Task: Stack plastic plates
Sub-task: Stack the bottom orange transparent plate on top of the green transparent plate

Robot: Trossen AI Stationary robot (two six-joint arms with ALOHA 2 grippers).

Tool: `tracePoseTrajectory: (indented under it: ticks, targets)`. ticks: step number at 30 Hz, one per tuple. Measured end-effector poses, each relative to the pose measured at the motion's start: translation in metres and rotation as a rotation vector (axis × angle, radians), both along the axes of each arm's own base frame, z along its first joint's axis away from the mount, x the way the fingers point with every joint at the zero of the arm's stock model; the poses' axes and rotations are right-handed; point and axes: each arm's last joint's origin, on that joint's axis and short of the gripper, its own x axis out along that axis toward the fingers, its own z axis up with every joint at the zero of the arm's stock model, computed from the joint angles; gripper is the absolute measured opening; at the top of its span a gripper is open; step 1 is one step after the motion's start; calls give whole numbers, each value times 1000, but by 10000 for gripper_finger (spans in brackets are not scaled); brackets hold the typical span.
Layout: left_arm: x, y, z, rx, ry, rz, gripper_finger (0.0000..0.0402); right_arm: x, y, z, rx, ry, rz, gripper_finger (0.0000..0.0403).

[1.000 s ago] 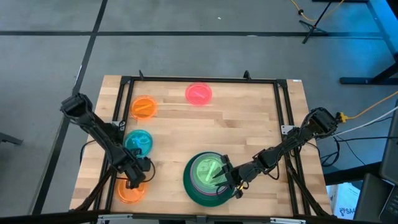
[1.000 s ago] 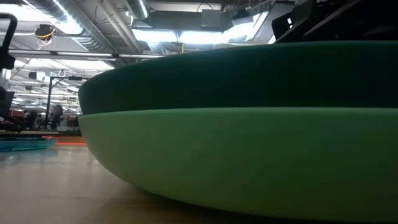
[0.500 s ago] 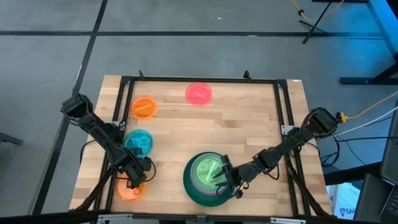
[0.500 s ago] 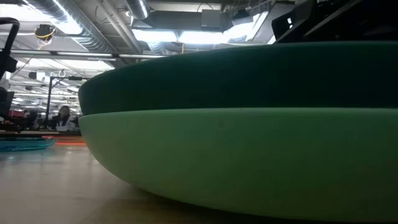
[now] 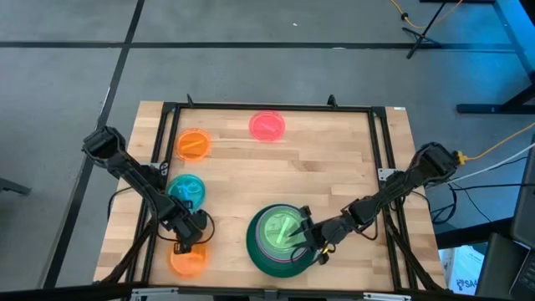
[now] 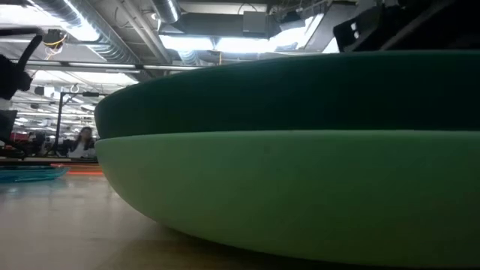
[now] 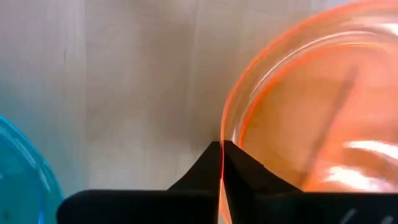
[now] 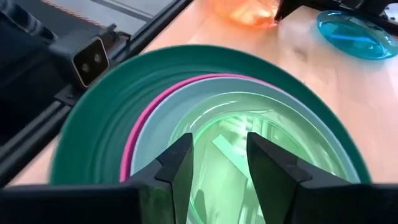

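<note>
A stack of plastic plates (image 5: 280,242) stands at the near middle: mint (image 6: 300,187) at the bottom, dark green (image 6: 300,90) on it, then magenta (image 8: 134,140), grey-blue and a lime plate (image 8: 217,127) on top. My right gripper (image 8: 219,155) is open just over the lime plate. My left gripper (image 5: 187,241) is shut on a translucent orange plate (image 5: 189,262) at the near left. A teal plate (image 5: 185,191), a second orange plate (image 5: 193,144) and a pink-red plate (image 5: 267,125) lie flat on the table. My left gripper pinches the orange plate's rim (image 7: 222,146) at its far edge, one finger inside the plate and one outside. The fingers come from above, slanting toward the near edge. Whether the plate rests on the table, I cannot tell.
A black frame (image 5: 267,107) runs around the wooden tabletop. Bare wood lies at the middle and the far right. Beyond the table, at the far left of the low view, a person (image 6: 84,139) is in the room.
My left gripper has shut on the orange plate's rim and moved slightly toward the table's right edge. The orange plate has shifted a little the same way.
</note>
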Motion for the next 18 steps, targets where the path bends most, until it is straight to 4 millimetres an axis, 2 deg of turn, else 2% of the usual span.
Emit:
tracePoseTrajectory:
  ticks: [8,13,18]
  targets:
    - [15,5,24,-37,-89,91,2,-23,-15,29,73,107,-67,143]
    - [32,7,45,-66,-167,160,2,-43,-15,27,115,286,-135,143]
    - [51,8,71,-81,-273,196,2,-63,-1,22,64,316,-191,143]
